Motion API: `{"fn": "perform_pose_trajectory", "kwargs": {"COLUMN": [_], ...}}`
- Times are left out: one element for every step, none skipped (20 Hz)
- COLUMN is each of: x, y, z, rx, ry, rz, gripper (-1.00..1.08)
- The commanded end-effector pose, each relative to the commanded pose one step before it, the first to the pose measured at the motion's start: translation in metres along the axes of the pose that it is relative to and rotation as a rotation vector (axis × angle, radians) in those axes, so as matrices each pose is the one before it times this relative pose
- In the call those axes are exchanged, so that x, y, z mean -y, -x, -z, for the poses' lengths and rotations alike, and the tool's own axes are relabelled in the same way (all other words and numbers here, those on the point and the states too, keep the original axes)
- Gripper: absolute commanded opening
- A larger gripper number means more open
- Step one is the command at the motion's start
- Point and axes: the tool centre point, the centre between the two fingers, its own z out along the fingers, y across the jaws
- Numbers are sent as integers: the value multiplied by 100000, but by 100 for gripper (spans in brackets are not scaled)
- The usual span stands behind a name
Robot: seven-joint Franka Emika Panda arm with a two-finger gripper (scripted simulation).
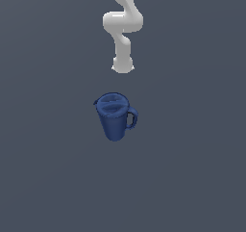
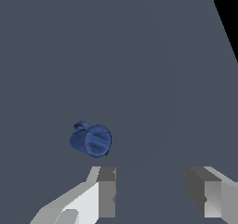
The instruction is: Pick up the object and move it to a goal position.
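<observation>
My hand (image 2: 151, 195) hangs with its fingers (image 2: 107, 193) spread wide and nothing between them, clear of the pitcher (image 1: 114, 116), which stands upright on the grey tabletop (image 1: 48, 178). Its lid faces up and its loop handle (image 1: 132, 118) juts toward the exterior view's right. I judge the wide spread is for the grasp to come: the body looks too broad, so the handle or rim seems the likelier hold. No goal marker shows.

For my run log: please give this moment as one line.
phase: approach | end effector: open, empty | pitcher: upright, not grasped
</observation>
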Motion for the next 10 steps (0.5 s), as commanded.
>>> {"fn": "perform_pose_trajectory", "kwargs": {"x": [1164,484,493,500,507,513,517,521,523,525], "y": [-1119,-503,-526,-549,-572,-596,-620,-645,-669,-693], "z": [427,51,-9,-69,-130,-191,-252,-313,-374,-436], "rx": [2564,1252,1358,1460,1557,1650,1737,1819,1895,1966], "ry": [4661,1677,1599,1515,1424,1328,1226,1119,1007,890], "rz": [6564,2688,2723,2755,2788,2821,2852,2884,2914,2945], "gripper": [28,28,28,28,28,28,28,28,28,28]}}
